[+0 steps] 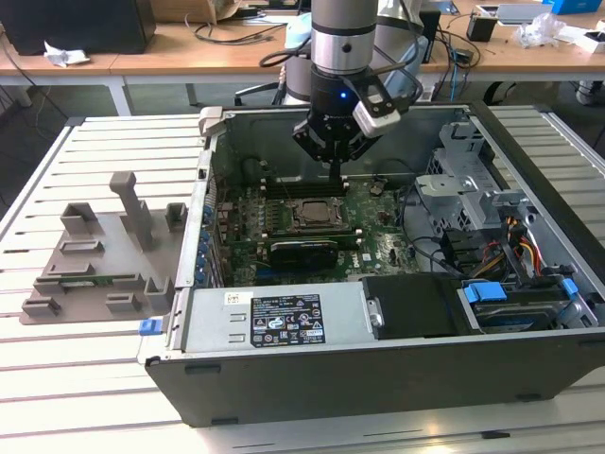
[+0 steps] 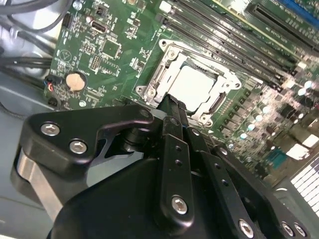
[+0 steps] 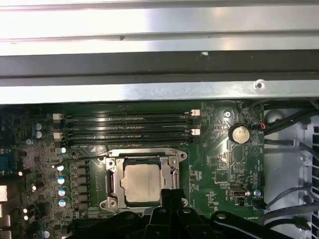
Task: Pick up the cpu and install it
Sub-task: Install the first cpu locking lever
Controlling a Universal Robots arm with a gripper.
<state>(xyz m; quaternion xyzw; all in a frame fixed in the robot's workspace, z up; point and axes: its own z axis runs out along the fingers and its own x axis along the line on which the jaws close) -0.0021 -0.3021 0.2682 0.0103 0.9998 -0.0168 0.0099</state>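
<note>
Nearest the lens in the second wrist view is the black metal gripper (image 2: 172,107), its linkage plates and bolt heads bulking large, and its slim fingers (image 2: 169,112) are drawn together with no gap showing between them and nothing held. Their tips stand at the edge of the cpu (image 2: 193,85), a small flat square chip with a dull silver metal top, which lies flat inside the dark square socket frame with its metal bracket (image 2: 160,74) on the green motherboard (image 2: 107,47); whether the tips actually touch the chip cannot be told. In the first wrist view the same chip (image 3: 142,181) sits level in the frame, the closed fingertips (image 3: 169,191) just beside one of its corners, with the long black memory slots (image 3: 124,127) and a round silver coin battery (image 3: 240,134) farther out on the board. In the exterior view the arm reaches down into the open grey steel computer case (image 1: 284,322), the gripper (image 1: 335,170) above the socket area, and the case lies on a slatted white bench (image 1: 95,378). A grey plastic fixture tray with upright blocks (image 1: 104,255) rests on the bench right beside the case, toward the exterior view's left.
</note>
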